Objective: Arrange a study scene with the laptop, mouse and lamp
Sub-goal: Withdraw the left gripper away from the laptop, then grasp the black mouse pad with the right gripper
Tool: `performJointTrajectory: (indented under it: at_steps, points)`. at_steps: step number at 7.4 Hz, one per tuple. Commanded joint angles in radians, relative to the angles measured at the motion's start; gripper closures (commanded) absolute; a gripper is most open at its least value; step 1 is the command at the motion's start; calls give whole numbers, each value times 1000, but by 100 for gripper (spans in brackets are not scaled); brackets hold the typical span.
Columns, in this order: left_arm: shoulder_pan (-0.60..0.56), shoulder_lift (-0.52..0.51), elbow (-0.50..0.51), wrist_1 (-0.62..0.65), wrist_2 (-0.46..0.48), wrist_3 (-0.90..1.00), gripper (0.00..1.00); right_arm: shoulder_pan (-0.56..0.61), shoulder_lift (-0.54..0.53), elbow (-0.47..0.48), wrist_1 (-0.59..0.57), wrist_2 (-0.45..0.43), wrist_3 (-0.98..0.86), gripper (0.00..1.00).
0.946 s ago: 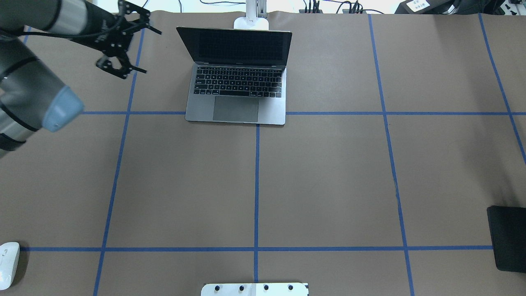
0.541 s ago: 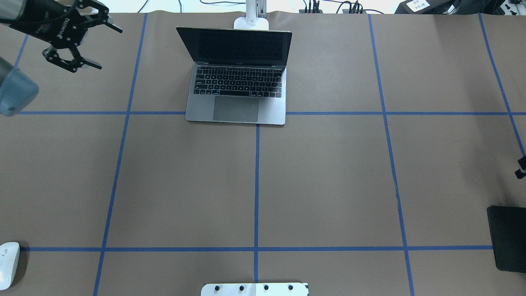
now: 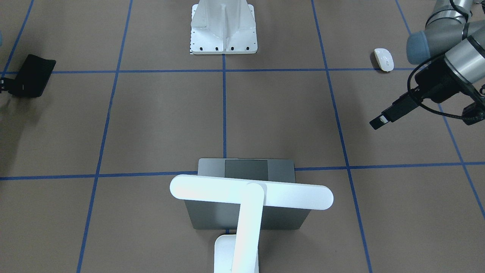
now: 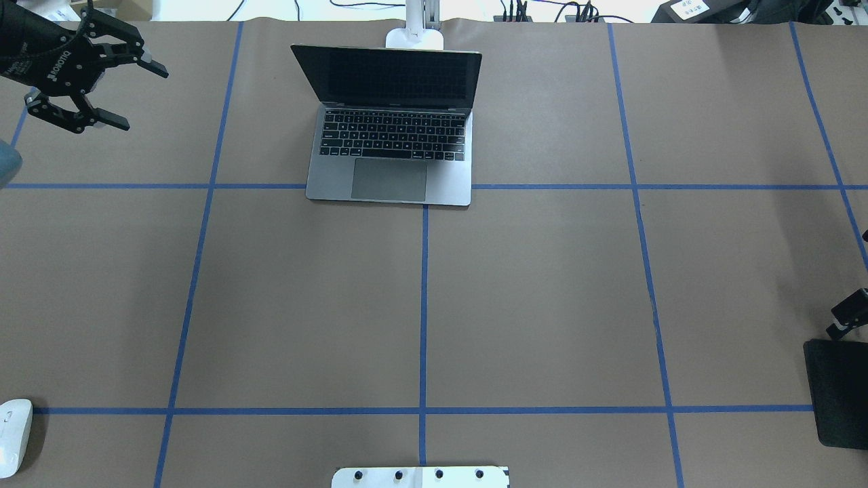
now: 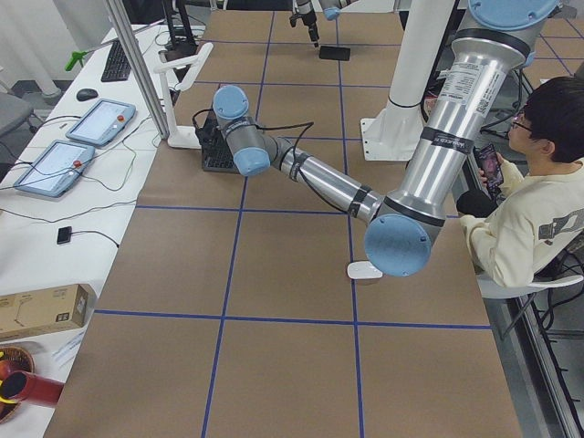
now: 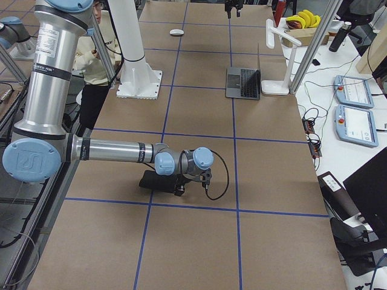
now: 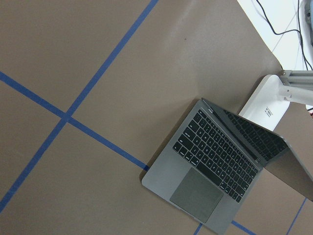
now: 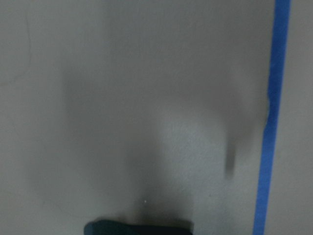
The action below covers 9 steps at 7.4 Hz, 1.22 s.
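Note:
The grey laptop stands open at the table's far middle, also in the left wrist view. The white lamp stands right behind it, its bar head over the lid; its base shows overhead. The white mouse lies at the near left edge, far from both grippers. My left gripper is open and empty, high over the far left corner, well left of the laptop. Only a part of my right gripper shows at the right edge, just above the black pad; it is open.
A thin black square pad lies at the near right edge. The white ribbed bracket with its bolted plate stands at the near middle. Blue tape lines divide the brown table. A seated person is beside the robot.
My left gripper has swung left, away from the laptop, staying open. My right gripper has come into view at the right edge and moved down toward the black pad.

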Motion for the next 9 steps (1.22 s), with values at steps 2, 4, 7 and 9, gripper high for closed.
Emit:
performJointTrajectory:
  at_steps: [2,4,7,9]
  points:
    - [-1,2,-25,2,-6,6,1,-57,-29,-7,-7,-7,11,0]
    - [-1,5,-31,2,-6,6,1,-63,-38,-2,-7,-22,11,0]
    - [1,20,-49,2,-6,6,1,-67,-63,2,-5,-52,11,0]
    - [1,19,-51,4,-7,6,1,-70,-60,1,3,-38,13,0]
